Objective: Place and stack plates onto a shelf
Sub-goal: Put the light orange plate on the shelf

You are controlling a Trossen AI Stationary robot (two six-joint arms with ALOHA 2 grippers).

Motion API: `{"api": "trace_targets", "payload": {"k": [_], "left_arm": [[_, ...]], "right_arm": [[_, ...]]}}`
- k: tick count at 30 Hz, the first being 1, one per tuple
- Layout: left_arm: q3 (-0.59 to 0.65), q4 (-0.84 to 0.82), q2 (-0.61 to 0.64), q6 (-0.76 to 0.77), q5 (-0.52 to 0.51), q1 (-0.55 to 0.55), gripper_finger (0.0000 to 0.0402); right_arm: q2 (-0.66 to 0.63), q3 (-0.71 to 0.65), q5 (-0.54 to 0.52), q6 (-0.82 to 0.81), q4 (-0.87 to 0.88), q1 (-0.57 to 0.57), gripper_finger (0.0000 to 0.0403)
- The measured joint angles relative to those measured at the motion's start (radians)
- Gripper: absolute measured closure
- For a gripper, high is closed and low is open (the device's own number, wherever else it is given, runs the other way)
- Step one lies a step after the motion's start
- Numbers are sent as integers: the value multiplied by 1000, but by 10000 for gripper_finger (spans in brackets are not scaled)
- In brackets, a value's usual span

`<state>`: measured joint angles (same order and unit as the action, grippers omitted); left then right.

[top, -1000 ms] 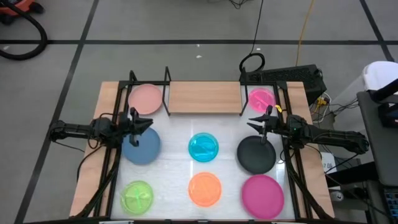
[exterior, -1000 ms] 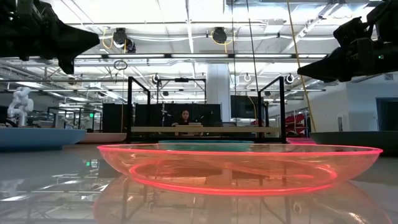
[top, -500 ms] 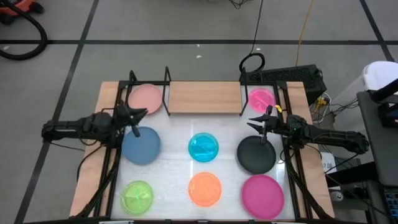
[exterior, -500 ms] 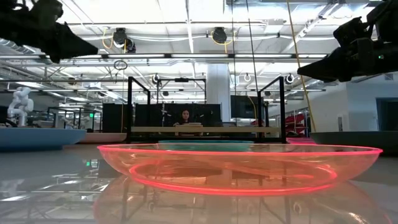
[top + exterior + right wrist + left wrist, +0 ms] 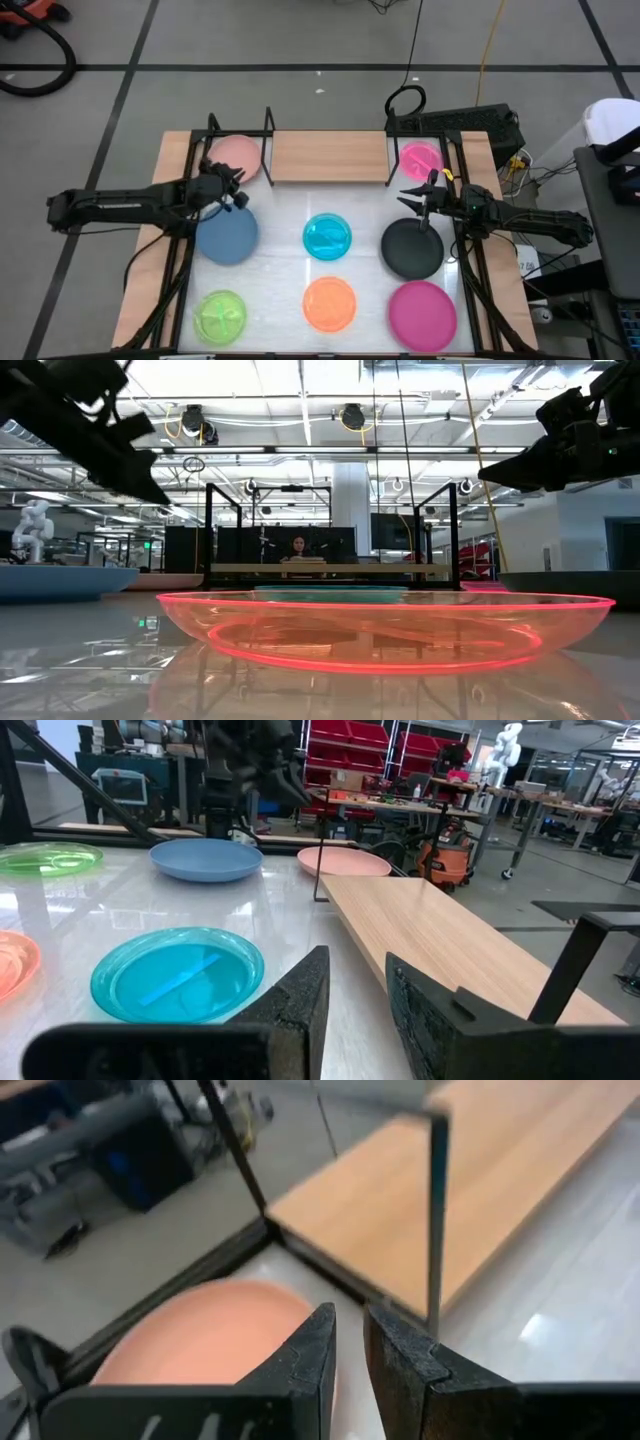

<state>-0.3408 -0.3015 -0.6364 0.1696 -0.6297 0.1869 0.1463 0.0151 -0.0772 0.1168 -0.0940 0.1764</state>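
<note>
Left gripper (image 5: 236, 186) reaching in from the table's left side, fingers (image 5: 310, 1355) drawn narrow with only a thin gap between them, holding nothing. Pale pink plate (image 5: 234, 157) just beyond its tip, at the back left corner, flat on the table. Blue plate (image 5: 227, 232) just beneath and to the near side of it. Shelf (image 5: 328, 156) off to its side, a light-wood board with black uprights (image 5: 434, 1210), bare on top.

Right gripper (image 5: 411, 197) hovering at the table's right side, fingers (image 5: 300, 992) slightly apart, nothing between them. Black plate (image 5: 411, 248) just below it, small magenta plate (image 5: 421, 158) just beyond, cyan plate (image 5: 327, 236) off toward the centre. Orange plate (image 5: 329, 303), lime green plate (image 5: 220, 315) and large magenta plate (image 5: 422, 314) along the near edge, well apart from both.
</note>
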Motion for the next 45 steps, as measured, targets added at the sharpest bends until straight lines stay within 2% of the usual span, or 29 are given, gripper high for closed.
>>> {"api": "trace_targets", "payload": {"k": [7,9,18,23,28,31,36,39,45], "left_arm": [[0,-23,-144,61,150,128,337],[0,-23,-187,62,186,157,326],[0,19,-316,16,203,246,184],[0,19,-386,17,203,268,149],[0,23,-474,19,203,271,147],[0,32,-516,27,166,272,147],[0,81,-559,-4,146,312,149],[-1,88,-580,-14,174,352,173],[-2,95,-591,-10,262,385,263]], "right_arm": [[0,0,0,0,0,0,319],[0,0,0,0,0,0,319],[0,0,0,0,0,0,319],[0,0,0,0,0,0,319],[0,0,0,0,0,0,319],[0,0,0,0,0,0,319],[0,0,0,0,0,0,319],[0,0,0,0,0,0,319],[0,0,0,0,0,0,319]]}}
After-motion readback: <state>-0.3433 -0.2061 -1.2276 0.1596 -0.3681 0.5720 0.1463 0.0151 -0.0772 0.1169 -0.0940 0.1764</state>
